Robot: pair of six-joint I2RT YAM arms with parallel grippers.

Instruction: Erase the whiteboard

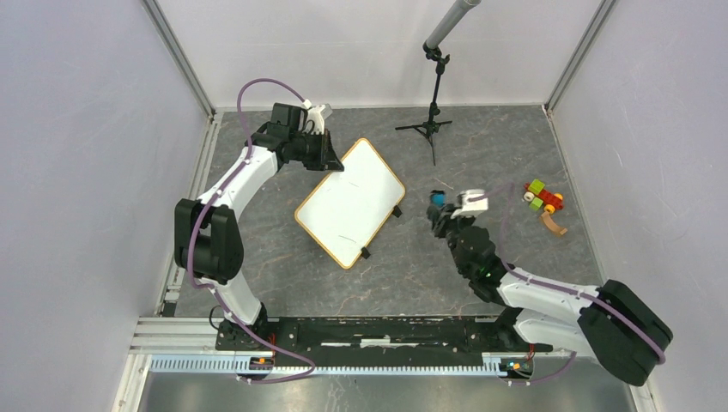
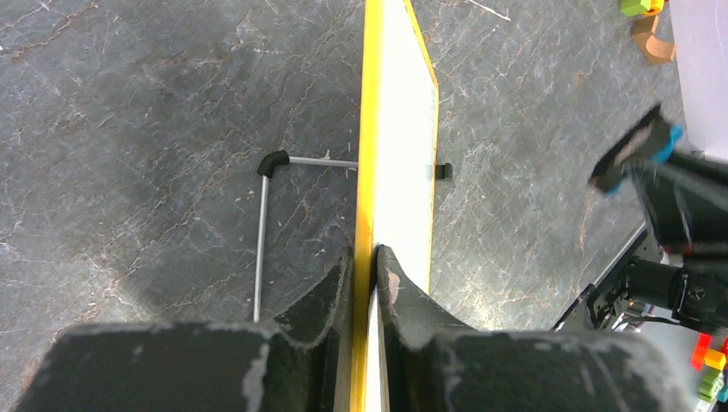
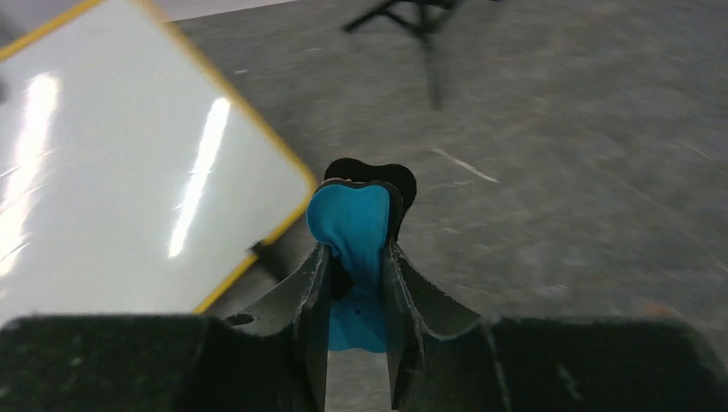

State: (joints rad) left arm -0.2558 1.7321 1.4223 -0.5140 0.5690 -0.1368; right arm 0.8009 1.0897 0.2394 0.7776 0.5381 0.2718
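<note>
Top external view: we count one whiteboard [image 1: 350, 203], lying mid-table between our two arms. Our left gripper [image 1: 335, 160] is clamped on its far yellow edge. Our right gripper [image 1: 439, 209] pinches one blue eraser [image 3: 352, 227] near the whiteboard's right side.

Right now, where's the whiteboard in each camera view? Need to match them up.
Top external: whiteboard at centre, set diagonally in the picture.
Left wrist: whiteboard seen edge-on, a vertical strip through the centre.
Right wrist: whiteboard upper left, cut off by the frame.
Shared landmark: blue eraser, right of the board in all three.
</note>
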